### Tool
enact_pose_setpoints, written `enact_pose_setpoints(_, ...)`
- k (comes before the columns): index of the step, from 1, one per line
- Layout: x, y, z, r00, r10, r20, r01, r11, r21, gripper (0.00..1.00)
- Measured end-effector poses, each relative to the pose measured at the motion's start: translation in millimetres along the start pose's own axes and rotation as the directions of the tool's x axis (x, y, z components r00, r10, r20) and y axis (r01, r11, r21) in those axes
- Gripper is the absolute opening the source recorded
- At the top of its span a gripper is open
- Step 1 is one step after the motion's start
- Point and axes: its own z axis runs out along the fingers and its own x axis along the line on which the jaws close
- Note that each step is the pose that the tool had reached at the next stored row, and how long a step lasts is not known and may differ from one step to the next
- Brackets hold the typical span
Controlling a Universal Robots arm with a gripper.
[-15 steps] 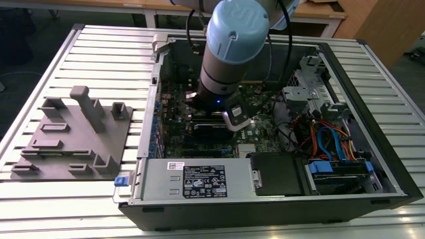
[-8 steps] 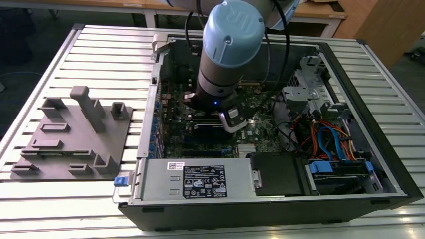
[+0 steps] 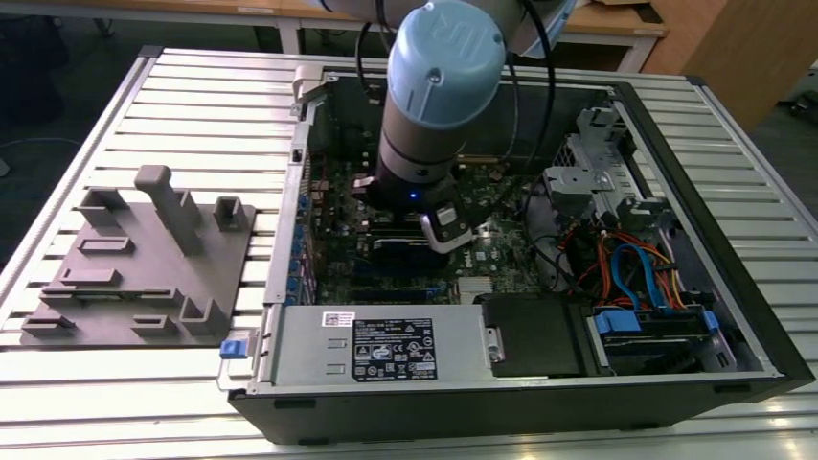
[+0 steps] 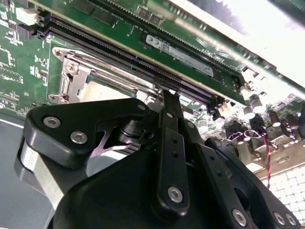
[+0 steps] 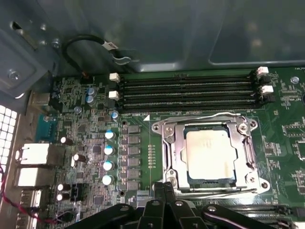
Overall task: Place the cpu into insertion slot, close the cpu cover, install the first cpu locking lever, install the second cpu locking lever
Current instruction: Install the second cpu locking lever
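Observation:
The cpu (image 5: 209,153), a silver-grey square, lies seated in the insertion slot (image 5: 158,128) on the green board. The silvery cpu cover (image 5: 177,143) lies flat around it, its window framing the chip. One thin wire lever (image 5: 200,116) runs along one side of the cover and another wire lever (image 5: 200,194) along the opposite side. My gripper (image 5: 163,187) is shut, its black fingers pressed together with the tips right at the slot's edge by the second lever. In the second wrist view the gripper (image 4: 164,95) ends beside the cover (image 4: 78,71) and the cpu (image 4: 107,90). The exterior view shows the gripper (image 3: 442,235) down inside the computer case.
Long black memory slots (image 5: 190,93) run just past the socket. Capacitors (image 5: 108,157) and rear ports (image 5: 35,155) stand to one side. The open case (image 3: 715,172) holds a drive cage, coloured cables and a power supply (image 3: 383,345). A grey fixture (image 3: 141,268) sits at the exterior view's left.

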Motion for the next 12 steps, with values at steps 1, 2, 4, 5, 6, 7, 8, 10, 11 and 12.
enact_pose_setpoints(1, 0.1, 0.5, 0.5, 1.0000, 0.000, 0.0001, 0.000, 1.0000, -0.0003, 0.10)
enact_pose_setpoints(2, 0.2, 0.6, 1.1, 1.0000, 0.000, 0.0002, 0.000, 1.0000, -0.0006, 0.10)
enact_pose_setpoints(4, 0.7, 0.5, 1.9, 1.0000, 0.000, 0.0002, 0.000, 1.0000, -0.0013, 0.10)
enact_pose_setpoints(5, 1.0, 0.5, 2.3, 1.0000, 0.000, 0.0002, 0.000, 1.0000, -0.0017, 0.10)
enact_pose_setpoints(6, 1.2, 0.6, 2.5, 1.0000, 0.000, 0.0002, 0.000, 1.0000, -0.0019, 0.10)
enact_pose_setpoints(7, 1.7, 0.7, 2.7, 1.0000, 0.000, 0.0001, 0.000, 1.0000, -0.0020, 0.10)
enact_pose_setpoints(8, 2.3, 1.0, 3.0, 1.0000, 0.000, 0.0002, 0.000, 1.0000, -0.0022, 0.10)
enact_pose_setpoints(10, 3.9, 2.1, 3.7, 1.0000, 0.001, 0.0004, -0.001, 1.0000, -0.0023, 0.10)
enact_pose_setpoints(11, 4.3, 2.7, 4.1, 1.0000, 0.001, 0.0003, -0.001, 1.0000, -0.0024, 0.10)
enact_pose_setpoints(12, 4.4, 3.5, 4.8, 1.0000, 0.001, 0.0006, -0.001, 1.0000, -0.0033, 0.10)
